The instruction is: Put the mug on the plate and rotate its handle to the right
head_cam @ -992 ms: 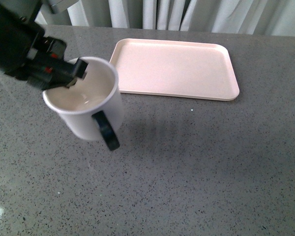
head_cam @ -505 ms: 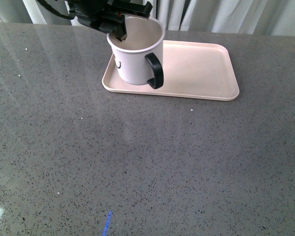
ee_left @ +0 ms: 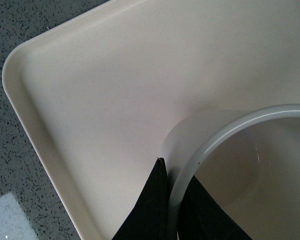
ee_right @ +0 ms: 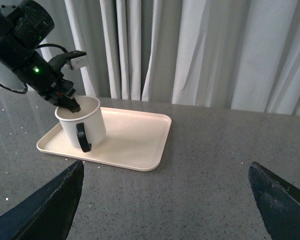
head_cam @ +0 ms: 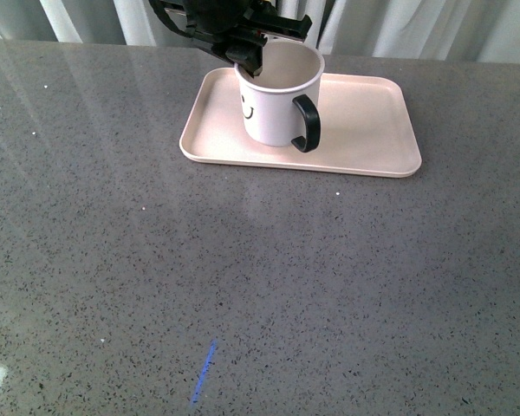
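The cream-white mug (head_cam: 277,100) with a black smiley face is upright on the left half of the pale pink plate (head_cam: 373,130). Its black handle (head_cam: 307,123) points to the front right. My left gripper (head_cam: 247,56) is shut on the mug's rear-left rim, one finger inside and one outside. The left wrist view shows the black fingers (ee_left: 145,210) pinching the mug rim (ee_left: 205,145) over the plate (ee_left: 105,75). My right gripper (ee_right: 165,210) is open and empty above the table, well away from the mug (ee_right: 85,125) and plate (ee_right: 135,140).
The grey speckled table (head_cam: 260,286) stretches out in front of the plate. White curtains (ee_right: 200,50) hang behind the table's far edge. The left arm (ee_right: 35,65) reaches in over the plate's far left corner.
The left gripper carried the mug from the front left of the table onto the plate's left end, then further right along it. The handle still points to the front right.
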Robot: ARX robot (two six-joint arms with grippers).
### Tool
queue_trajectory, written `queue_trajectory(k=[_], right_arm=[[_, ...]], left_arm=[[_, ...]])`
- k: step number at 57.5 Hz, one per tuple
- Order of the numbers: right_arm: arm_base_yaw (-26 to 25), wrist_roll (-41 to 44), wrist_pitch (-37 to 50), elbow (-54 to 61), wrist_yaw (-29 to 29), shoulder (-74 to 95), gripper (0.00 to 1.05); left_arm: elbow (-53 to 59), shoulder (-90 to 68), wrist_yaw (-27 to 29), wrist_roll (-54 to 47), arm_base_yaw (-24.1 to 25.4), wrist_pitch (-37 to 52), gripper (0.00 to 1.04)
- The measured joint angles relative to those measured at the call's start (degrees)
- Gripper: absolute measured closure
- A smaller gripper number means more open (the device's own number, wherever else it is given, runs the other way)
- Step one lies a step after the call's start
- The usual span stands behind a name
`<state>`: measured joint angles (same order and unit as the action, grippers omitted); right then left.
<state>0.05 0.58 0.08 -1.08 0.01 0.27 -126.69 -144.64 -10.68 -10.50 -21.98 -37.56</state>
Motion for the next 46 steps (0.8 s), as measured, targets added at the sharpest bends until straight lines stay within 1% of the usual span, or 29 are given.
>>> queue_trajectory(k=[19,36,46], right_arm=[[0.0,0.0,0.0,0.0,0.0,0.0,0.09],[0.0,0.0,0.0,0.0,0.0,0.0,0.09],[0.0,0.0,0.0,0.0,0.0,0.0,0.09]], left_arm=[[-15.1,-8.7,0.8,-1.6,-0.5,-7.9,1.03],[-16.3,-9.4,1.7,-2.4,-2.1,-8.9,1.03],[-14.8,-9.4,1.9,-2.7,-2.6,-8.4,1.03]])
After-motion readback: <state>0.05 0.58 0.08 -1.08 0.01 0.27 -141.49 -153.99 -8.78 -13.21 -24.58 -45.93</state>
